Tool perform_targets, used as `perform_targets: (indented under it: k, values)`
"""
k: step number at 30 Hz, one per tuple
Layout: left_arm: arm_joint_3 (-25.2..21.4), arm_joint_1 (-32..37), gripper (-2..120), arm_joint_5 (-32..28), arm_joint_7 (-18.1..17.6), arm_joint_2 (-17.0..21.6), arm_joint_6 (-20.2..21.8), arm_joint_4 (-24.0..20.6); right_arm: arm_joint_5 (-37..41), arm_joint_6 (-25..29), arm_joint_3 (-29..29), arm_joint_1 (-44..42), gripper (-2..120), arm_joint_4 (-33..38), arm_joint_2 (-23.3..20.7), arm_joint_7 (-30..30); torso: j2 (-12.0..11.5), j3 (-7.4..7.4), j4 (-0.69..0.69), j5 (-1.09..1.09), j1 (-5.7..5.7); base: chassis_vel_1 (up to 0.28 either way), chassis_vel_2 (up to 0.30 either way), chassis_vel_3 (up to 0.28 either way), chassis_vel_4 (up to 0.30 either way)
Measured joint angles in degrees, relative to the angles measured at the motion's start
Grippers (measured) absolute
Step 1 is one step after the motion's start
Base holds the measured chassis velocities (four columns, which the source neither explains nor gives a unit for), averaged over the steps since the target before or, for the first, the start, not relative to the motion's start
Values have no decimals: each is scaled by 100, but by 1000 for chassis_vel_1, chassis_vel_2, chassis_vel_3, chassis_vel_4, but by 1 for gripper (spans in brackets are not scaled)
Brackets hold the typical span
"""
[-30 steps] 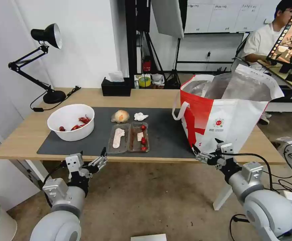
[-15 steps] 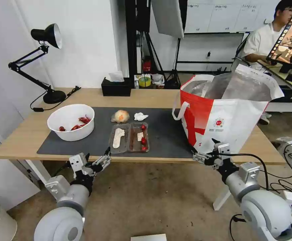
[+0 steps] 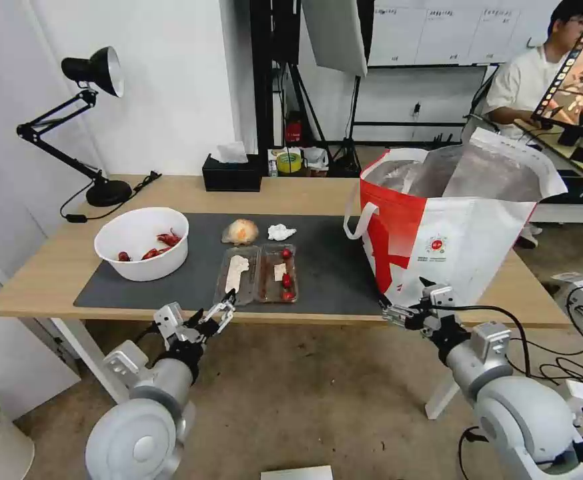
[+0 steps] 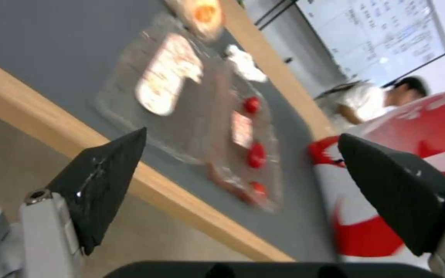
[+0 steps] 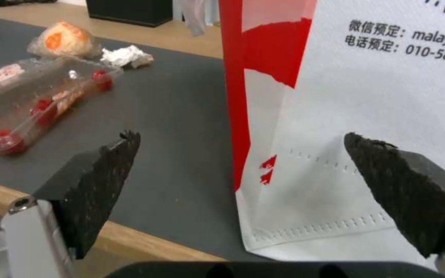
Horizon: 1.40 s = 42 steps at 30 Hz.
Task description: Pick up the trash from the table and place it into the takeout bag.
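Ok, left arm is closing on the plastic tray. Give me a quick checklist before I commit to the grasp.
1. Left gripper open: ok.
2. Left gripper lined up with clear tray, at the table's near edge: ok.
3. Fingers touching tray: not ok, a gap shows.
4. Takeout bag upright, mouth open: ok.
5. Right gripper open, low beside the bag's front corner, off the tray: ok.
6. Tray lid latched: no, it lies open.

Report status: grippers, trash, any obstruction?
Left gripper open, at table edge before clear tray. Right gripper open, beside takeout bag. Bowl, tissue, wad untouched. Nothing blocking.
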Motion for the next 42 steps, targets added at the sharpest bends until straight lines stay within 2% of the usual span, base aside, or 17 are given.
perform_targets:
  k: [2, 8, 9, 11, 13, 42]
  values:
    - [70, -148, 100, -418, -321, -53, -3, 9, 4, 13, -30, 1, 100, -3, 13, -18, 0, 0, 0, 0, 0, 0, 0, 0, 0]
    - [139, -248, 100, -749, -655, -101, -3, 55, 118, 47, -86, -1, 100, 32, 28, -127, 0, 0, 0, 0, 0, 0, 0, 0, 0]
    - [148, -281, 100, -939, -857, -125, 8, 69, 178, 69, -108, -9, 100, 53, 39, -178, 0, 0, 0, 0, 0, 0, 0, 0, 0]
    - [147, -303, 100, -1060, -964, -137, 27, 72, 186, 82, -116, -11, 100, 57, 44, -192, 0, 0, 0, 0, 0, 0, 0, 0, 0]
    - [137, -379, 100, -1367, -1237, -169, 93, 91, 189, 103, -134, -25, 100, 67, 60, -208, 0, 0, 0, 0, 0, 0, 0, 0, 0]
    - [428, -1038, 100, -1492, -1584, -483, -247, 690, -56, 158, -192, -99, 100, 52, 104, -228, 0, 0, 0, 0, 0, 0, 0, 0, 0]
